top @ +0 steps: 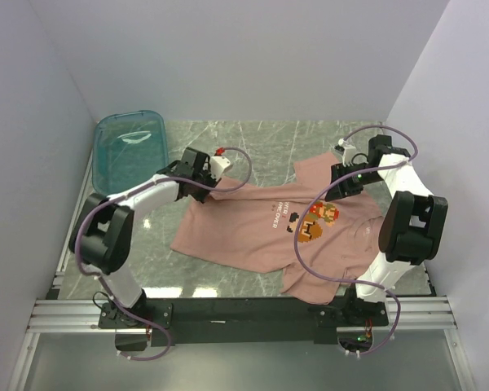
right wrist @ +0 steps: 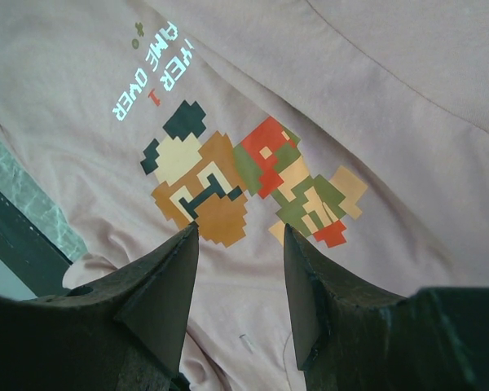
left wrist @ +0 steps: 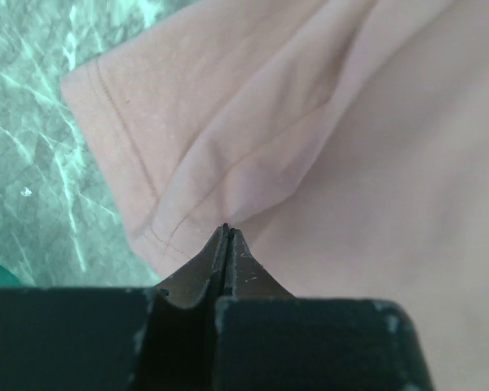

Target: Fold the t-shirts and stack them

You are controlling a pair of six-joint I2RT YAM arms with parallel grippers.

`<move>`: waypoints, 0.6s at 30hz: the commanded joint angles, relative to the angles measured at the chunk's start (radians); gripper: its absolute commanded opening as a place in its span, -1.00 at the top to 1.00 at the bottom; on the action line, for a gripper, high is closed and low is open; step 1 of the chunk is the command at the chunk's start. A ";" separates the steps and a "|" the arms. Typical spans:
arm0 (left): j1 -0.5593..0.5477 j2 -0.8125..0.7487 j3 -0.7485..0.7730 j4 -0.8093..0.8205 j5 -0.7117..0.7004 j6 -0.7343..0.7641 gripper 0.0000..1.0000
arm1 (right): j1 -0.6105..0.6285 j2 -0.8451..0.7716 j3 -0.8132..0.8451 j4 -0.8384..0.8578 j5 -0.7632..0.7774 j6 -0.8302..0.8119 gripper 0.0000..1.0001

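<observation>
Pink shirt (top: 253, 232) is spread on the marble table (top: 269, 138) between the arms, print (right wrist: 253, 183) face up, creased. Left gripper (left wrist: 228, 230) is pinched tight on a fold of the shirt by the hem at its far-left corner; the cloth is drawn up towards it. Right gripper (right wrist: 240, 232) is held above the print with jaws apart, nothing gripped. Teal tub (top: 130, 151) is seen at the far left corner, apart from the shirt.

White arms (top: 147, 194), black joints (top: 411, 224), purple cables (top: 83, 236), black end effector fingers (right wrist: 159, 301)
</observation>
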 commanded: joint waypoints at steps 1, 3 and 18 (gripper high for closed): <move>-0.007 -0.087 -0.043 -0.022 0.114 -0.066 0.99 | 0.002 -0.050 -0.003 0.020 -0.012 -0.012 -0.07; -0.010 -0.104 -0.058 -0.030 0.136 -0.087 0.99 | 0.002 -0.049 -0.008 0.022 -0.012 -0.015 -0.07; -0.009 -0.066 -0.017 -0.064 0.195 -0.117 0.99 | 0.000 -0.065 -0.022 0.020 -0.019 -0.015 -0.07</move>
